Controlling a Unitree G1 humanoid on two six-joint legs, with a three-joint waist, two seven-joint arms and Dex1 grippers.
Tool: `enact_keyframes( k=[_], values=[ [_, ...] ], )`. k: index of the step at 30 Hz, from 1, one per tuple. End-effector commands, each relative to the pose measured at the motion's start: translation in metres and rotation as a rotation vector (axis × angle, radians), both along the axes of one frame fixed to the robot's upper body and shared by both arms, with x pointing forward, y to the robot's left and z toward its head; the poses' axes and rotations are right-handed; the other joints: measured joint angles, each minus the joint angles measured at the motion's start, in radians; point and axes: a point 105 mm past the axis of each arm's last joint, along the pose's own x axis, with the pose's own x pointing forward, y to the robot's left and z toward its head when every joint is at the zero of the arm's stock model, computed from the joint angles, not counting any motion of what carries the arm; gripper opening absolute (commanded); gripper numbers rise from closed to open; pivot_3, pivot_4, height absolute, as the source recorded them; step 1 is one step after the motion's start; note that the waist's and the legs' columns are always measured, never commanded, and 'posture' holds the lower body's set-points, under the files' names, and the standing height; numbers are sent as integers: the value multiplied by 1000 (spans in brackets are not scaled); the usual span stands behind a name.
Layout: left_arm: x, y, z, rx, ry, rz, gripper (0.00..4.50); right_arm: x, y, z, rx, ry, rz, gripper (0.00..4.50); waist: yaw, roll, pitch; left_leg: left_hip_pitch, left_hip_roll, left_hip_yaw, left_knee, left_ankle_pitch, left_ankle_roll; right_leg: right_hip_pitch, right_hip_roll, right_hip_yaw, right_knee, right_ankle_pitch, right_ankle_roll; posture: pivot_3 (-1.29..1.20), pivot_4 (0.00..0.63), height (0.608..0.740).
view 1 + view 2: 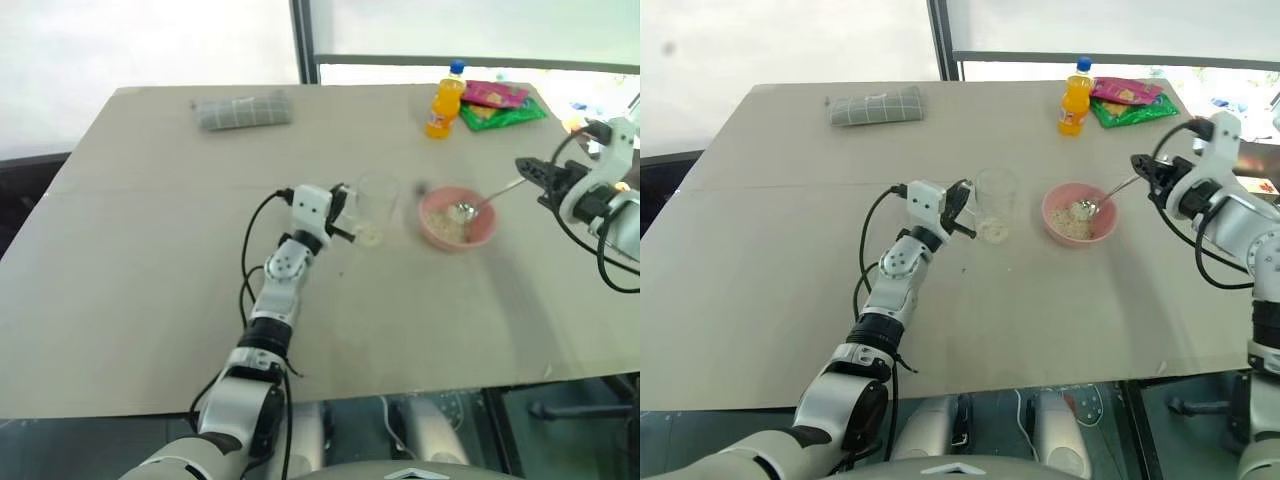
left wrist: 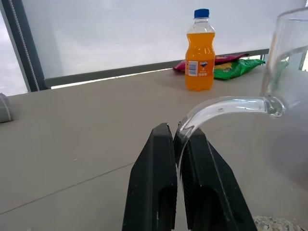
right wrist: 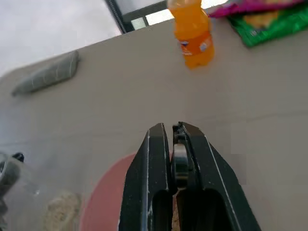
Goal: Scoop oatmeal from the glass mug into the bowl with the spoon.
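The right hand (image 1: pixel 1143 170) is clenched on the handle of the spoon (image 1: pixel 1108 196). The spoon slants down, its small bowl resting inside the pink bowl (image 1: pixel 1078 213) on the oatmeal (image 1: pixel 1072 224) there. The left hand (image 2: pixel 179 139) is clenched on the curved handle of the glass mug (image 1: pixel 995 203), which stands upright on the desk (image 1: pixel 790 270) just left of the pink bowl, apart from it. A little oatmeal lies at the mug's bottom. An orange drink bottle (image 1: pixel 1075 98) stands at the desk's far edge.
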Motion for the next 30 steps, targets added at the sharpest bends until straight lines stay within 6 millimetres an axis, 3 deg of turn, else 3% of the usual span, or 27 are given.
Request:
enact_keyframes(
  k=[1, 5, 10, 12, 14, 17, 24, 30],
  values=[
    [-2, 3, 4, -12, -1, 18, 60, -11, 29, 26, -281, -172, 146, 0, 0, 0, 0, 0, 0, 0, 0, 0, 0, 0, 0, 0, 0, 0, 0, 0, 150, 740],
    [-2, 6, 3, -17, 20, 37, 60, -19, 42, 23, -536, -251, 245, 0, 2, -1, 0, 0, 0, 0, 0, 0, 0, 0, 0, 0, -1, 0, 0, 0, 150, 740],
    [-4, 4, 4, -45, 35, 15, 60, -15, 39, 33, -608, -314, 233, 0, 3, -1, 0, 0, 0, 0, 1, 0, 0, 0, 0, 0, 0, 0, 0, 0, 150, 740],
    [-6, 4, 5, -47, 30, 8, 60, -10, 32, 62, -348, -342, 176, 0, -1, -1, 1, 1, 0, 0, 1, 0, 0, 0, 0, 0, 0, 0, 0, 0, 150, 740],
    [-8, 4, 5, -55, 26, -2, 60, -13, 38, 86, -97, -355, 209, 0, -1, -1, 1, 1, 0, 1, 1, 0, 0, 0, 0, 0, 1, 0, 0, 0, 150, 740],
    [-10, 3, 4, -66, 27, -17, 60, -21, 57, 99, 69, -336, 309, 0, 3, -1, 1, 0, 0, 0, 1, 0, 0, 0, 0, 0, 2, 0, 0, 0, 150, 740],
    [-11, 3, 0, -47, 33, -22, 60, -36, 100, 92, 155, -262, 481, 0, 5, -1, 1, 0, 0, 0, 1, 0, 0, 0, -1, -1, 1, 0, 0, 0, 150, 740],
    [-9, 4, 6, -47, 18, -14, 60, -33, 121, 61, 14, -195, 519, 0, 2, 0, 1, 0, 0, 0, 1, 0, 0, 0, -1, -1, 1, 0, 0, 0, 150, 740]
  ],
)
